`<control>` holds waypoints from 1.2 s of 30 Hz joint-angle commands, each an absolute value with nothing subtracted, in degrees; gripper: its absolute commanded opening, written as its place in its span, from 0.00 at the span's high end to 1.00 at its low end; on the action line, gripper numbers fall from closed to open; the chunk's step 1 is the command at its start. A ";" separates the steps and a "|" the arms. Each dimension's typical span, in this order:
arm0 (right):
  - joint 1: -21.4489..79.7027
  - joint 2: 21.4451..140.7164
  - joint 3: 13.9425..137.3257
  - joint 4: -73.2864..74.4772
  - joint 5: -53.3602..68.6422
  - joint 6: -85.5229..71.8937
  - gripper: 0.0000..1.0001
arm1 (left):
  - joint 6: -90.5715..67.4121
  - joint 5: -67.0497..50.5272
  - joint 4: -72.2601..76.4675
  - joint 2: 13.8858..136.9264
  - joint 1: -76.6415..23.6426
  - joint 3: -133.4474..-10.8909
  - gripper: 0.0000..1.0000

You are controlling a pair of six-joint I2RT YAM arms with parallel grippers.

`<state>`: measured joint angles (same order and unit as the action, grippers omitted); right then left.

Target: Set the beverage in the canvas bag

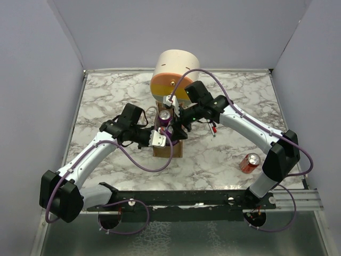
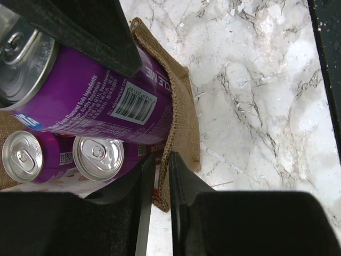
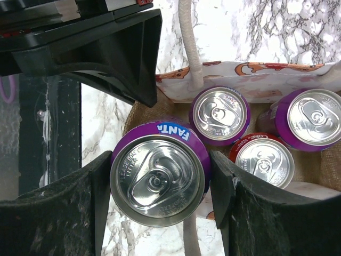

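While the purple Fanta can (image 3: 159,178) is partly lowered into one corner of the bag's mouth, I log it clamped between both fingers of the right gripper (image 3: 160,184).

- Canvas bag (image 2: 184,112): stands on the marble table (image 1: 117,96) and holds two purple cans (image 3: 221,114) and a red Coke can (image 3: 265,160).
- Left gripper (image 2: 160,202): its fingers are nearly together, pinching the bag's side wall. I judge this keeps the mouth open and the bag steady.
- Loose red can (image 1: 250,162): on the table, well apart.
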<state>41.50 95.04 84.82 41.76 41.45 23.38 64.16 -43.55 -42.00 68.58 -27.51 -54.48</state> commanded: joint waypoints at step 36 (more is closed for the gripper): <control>44.56 94.18 79.46 35.49 35.09 19.78 0.94 | 65.84 -47.19 -42.68 66.30 -28.08 -49.74 1.00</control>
